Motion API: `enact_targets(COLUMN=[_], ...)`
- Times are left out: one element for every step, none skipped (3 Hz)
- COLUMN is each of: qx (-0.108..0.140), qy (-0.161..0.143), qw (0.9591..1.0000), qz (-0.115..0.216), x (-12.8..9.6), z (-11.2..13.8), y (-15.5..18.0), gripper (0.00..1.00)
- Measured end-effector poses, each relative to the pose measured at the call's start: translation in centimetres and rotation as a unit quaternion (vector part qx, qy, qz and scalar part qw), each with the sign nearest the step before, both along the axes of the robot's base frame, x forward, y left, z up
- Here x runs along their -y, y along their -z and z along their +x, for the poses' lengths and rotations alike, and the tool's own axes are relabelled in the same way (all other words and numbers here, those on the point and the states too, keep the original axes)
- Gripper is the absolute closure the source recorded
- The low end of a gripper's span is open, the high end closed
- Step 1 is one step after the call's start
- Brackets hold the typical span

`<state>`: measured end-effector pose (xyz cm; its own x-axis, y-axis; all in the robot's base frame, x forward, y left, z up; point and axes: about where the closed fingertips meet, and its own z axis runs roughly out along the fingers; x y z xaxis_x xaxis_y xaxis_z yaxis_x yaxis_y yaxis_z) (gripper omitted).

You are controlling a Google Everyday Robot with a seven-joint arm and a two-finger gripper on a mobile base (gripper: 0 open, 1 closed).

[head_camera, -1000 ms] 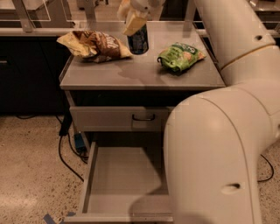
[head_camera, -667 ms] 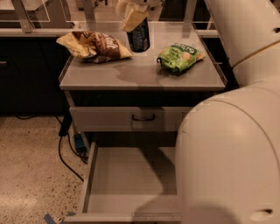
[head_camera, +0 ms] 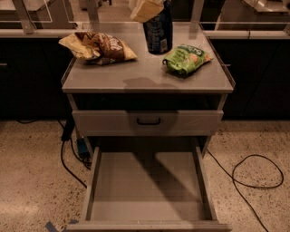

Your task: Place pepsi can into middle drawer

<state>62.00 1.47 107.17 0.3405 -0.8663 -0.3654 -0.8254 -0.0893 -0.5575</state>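
Note:
The pepsi can, dark blue, hangs at the top centre of the camera view, above the back of the grey cabinet top. It casts a shadow on the top's front part. My gripper comes in from the top edge and is shut on the can's upper part; one cream finger shows in front of it. The middle drawer is pulled open low in the view, a wide grey bed with low side walls and nothing in it. It lies well below and in front of the can.
A brown chip bag lies on the top at left, a green chip bag at right. A closed drawer front with a black handle sits above the open drawer. Black cables lie on the speckled floor on both sides.
The large white arm that covered the right side has gone out of view. The can has risen a little and shifted right in the gripper.

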Motion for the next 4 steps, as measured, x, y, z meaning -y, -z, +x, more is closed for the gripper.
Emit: enact_targets(qx=[0.002,-0.023,-0.023,-0.023], qy=[0.018,0.018,0.018,0.018], qw=[0.9998,0.9995,0.9995,0.9995], qz=[0.011,-0.01,-0.01,-0.01], x=[0.5,0.6,0.6,0.6], z=[-3.3,-4.2,-4.2,-4.2], y=[1.1,4.8,4.6,4.6], gripper=[1.0,1.0,1.0,0.74])
